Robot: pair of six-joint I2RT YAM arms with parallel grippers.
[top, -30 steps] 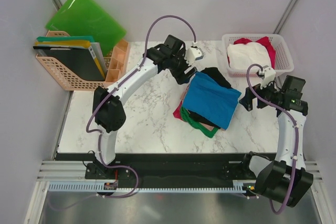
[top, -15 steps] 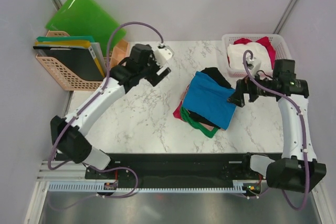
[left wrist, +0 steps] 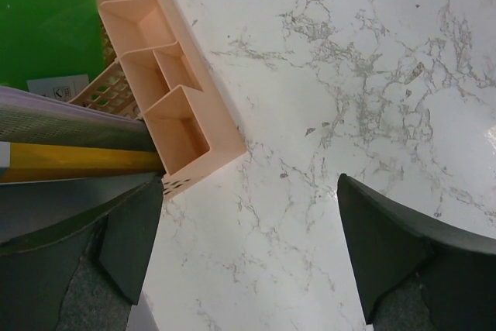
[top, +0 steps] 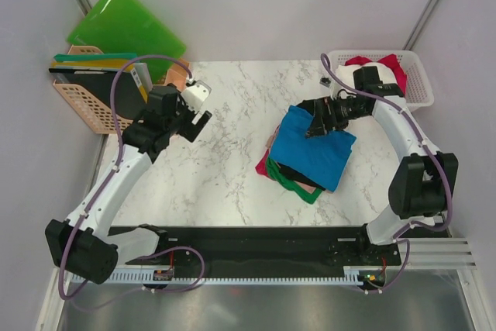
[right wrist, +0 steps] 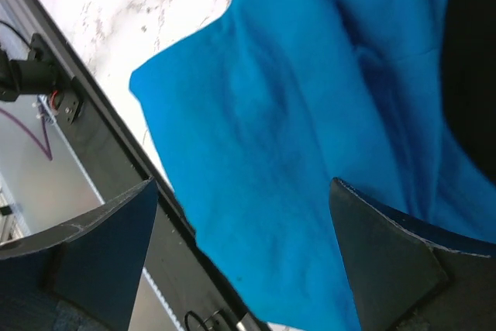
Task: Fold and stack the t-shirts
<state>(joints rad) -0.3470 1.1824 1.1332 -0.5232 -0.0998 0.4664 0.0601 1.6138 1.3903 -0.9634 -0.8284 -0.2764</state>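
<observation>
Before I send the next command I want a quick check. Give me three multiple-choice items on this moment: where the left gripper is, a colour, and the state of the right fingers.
1. The left gripper is:
A) over the bare marble table, beside the peach organiser
B) inside the organiser
C) past the table's near edge

2. The top t-shirt of the stack is:
A) red
B) white
C) blue

3. The fingers of the right gripper are:
A) shut on the t-shirt
B) open, gripping nothing
C) shut on nothing

Key:
1 A: the left wrist view shows marble below, with the organiser alongside.
2 C: blue cloth covers the stack.
3 B: they stand wide apart above the cloth.
</observation>
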